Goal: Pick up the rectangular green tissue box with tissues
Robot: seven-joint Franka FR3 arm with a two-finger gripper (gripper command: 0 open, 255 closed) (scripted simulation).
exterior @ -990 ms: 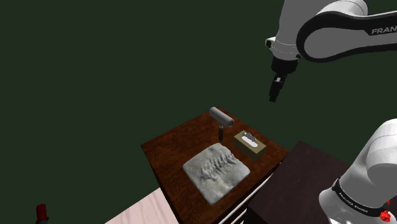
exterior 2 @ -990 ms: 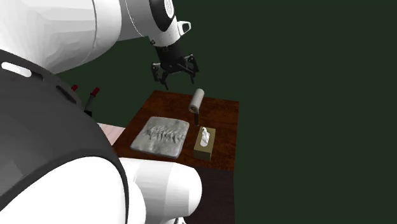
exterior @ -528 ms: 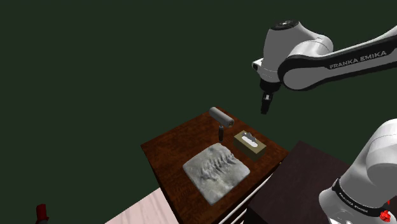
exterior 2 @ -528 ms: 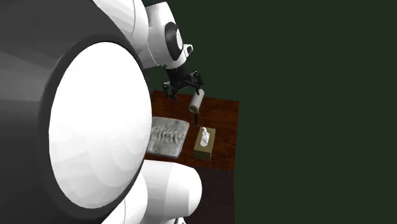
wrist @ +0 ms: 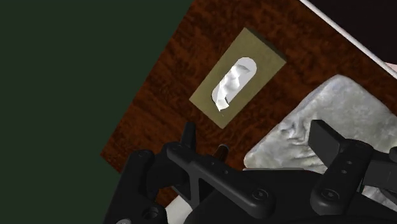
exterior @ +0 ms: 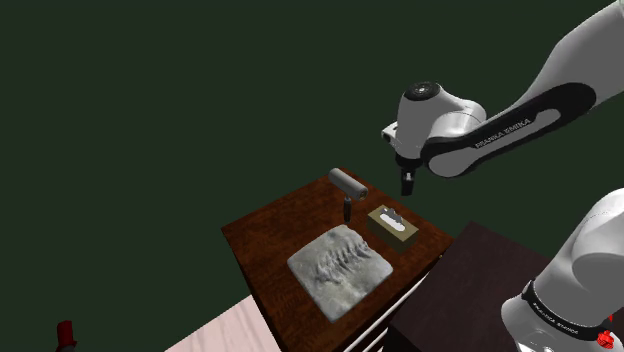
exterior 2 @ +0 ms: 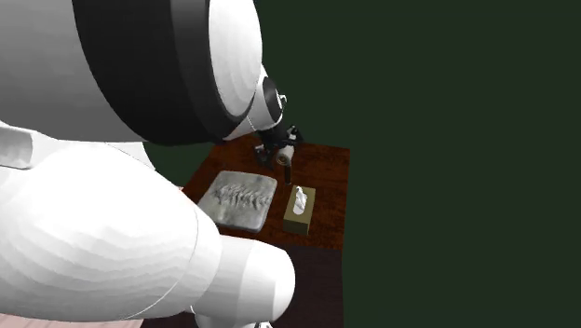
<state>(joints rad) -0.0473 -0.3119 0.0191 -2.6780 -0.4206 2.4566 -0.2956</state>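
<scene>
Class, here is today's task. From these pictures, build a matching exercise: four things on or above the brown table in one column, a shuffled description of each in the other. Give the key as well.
Things
1. tissue box
2. roller
3. wrinkled pad
4. tool

Descriptions
A. hangs in the air, open
B. olive, with a white tissue poking from its top slot
C. grey, lies flat, the broadest thing on the table
D. grey cylinder on a dark handle

Pairs: 1-B, 2-D, 3-C, 4-A.
</scene>
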